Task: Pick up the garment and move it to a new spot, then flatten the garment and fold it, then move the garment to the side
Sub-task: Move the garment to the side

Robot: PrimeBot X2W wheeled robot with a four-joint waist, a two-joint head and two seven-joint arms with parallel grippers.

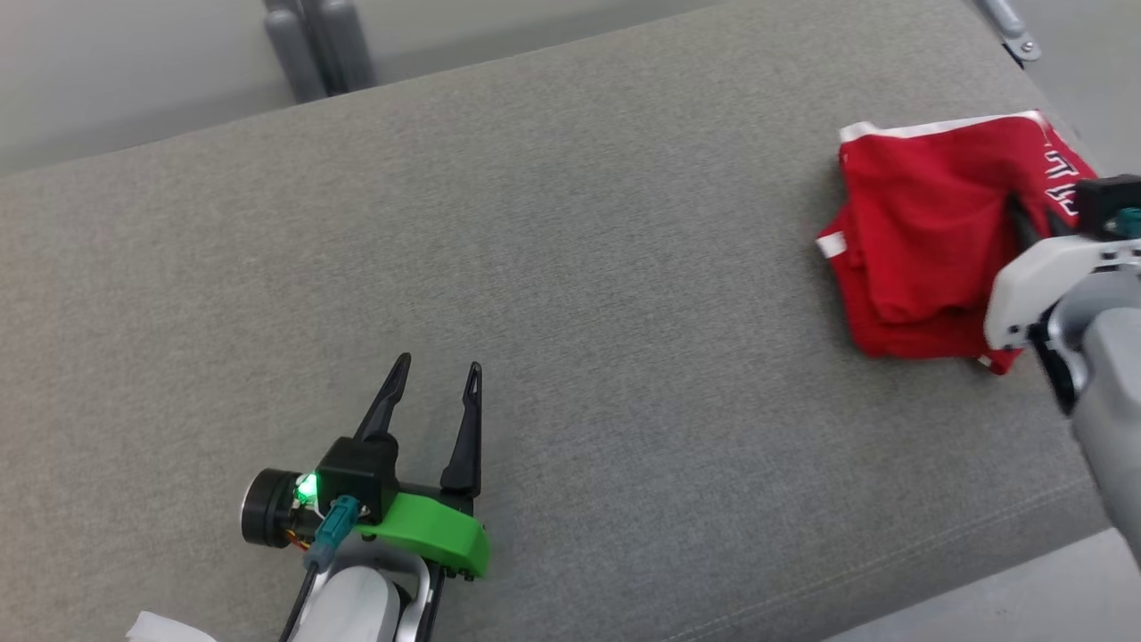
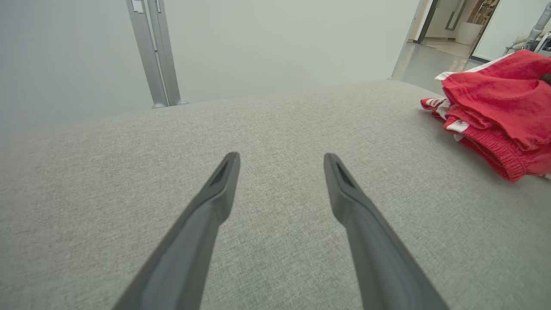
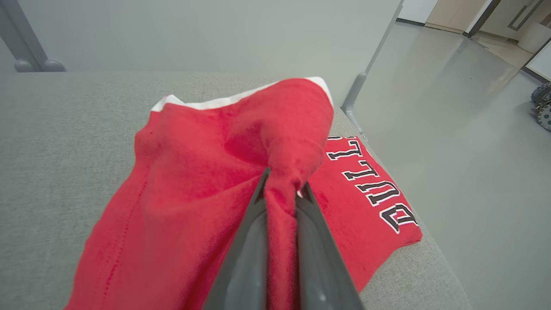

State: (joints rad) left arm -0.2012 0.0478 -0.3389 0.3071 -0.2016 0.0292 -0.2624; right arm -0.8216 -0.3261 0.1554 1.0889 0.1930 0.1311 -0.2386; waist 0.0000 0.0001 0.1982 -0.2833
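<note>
Here right hand (image 3: 282, 188) pinches the garment (image 1: 918, 223), lettering along its right side; left hand (image 1: 441, 374) gapes wide.

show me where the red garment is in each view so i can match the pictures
head view: red garment far right, by the right edge of the grey surface
left wrist view: red garment in the upper right corner
right wrist view: red garment at centre, pinched by the shut right gripper
shared landmark: grey posts behind the surface, upper left in every view
</note>
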